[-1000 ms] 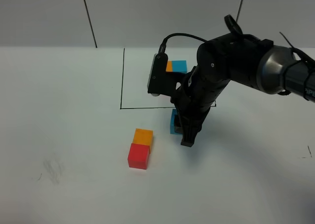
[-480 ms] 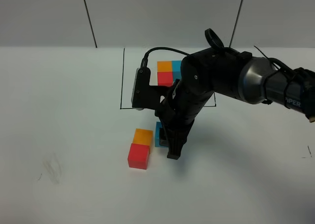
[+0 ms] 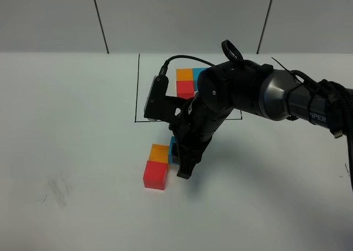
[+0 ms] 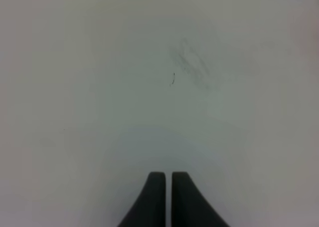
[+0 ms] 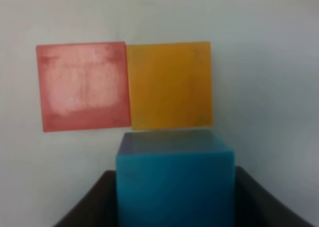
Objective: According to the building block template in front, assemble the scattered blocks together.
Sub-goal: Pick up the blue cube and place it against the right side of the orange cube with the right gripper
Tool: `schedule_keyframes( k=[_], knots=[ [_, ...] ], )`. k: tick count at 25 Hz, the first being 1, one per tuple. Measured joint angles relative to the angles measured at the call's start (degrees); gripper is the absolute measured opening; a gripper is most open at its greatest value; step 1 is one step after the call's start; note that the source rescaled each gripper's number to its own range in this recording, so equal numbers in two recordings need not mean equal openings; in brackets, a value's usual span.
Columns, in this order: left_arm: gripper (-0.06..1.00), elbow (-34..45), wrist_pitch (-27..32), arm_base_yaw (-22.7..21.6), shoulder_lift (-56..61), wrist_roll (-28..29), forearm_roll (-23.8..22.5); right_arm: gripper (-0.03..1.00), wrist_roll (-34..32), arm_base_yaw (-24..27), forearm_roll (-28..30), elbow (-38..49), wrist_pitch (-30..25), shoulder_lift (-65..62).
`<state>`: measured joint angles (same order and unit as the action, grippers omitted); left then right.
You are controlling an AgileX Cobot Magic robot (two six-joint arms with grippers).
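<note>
One block — the blue cube [image 5: 175,179], clamped in the right gripper [image 3: 185,165] — is closing from three o'clock onto the orange cube [image 3: 160,152], nearly completing the L, while the left gripper [image 4: 167,179] is idling pressed together.

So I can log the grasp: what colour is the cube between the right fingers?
Light blue cube; clearest in the right wrist view.

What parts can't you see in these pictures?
- Building block template: exterior high view, its blue cube is mostly hidden behind the right arm.
- Blue block: exterior high view shows only a sliver beside the right gripper; right wrist view cuts off its bottom.
- Left gripper: left wrist view shows only blurry fingertips, cut off by the edge.
</note>
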<state>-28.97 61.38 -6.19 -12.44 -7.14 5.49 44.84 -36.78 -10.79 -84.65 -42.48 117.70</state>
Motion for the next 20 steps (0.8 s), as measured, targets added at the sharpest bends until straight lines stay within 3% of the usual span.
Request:
schedule_keyframes(
  k=[20],
  knots=[
    [0.01,0.00,0.00,0.00,0.00,0.00,0.00,0.55,2.39,0.00,0.00,0.00,0.53,0.00]
  ],
)
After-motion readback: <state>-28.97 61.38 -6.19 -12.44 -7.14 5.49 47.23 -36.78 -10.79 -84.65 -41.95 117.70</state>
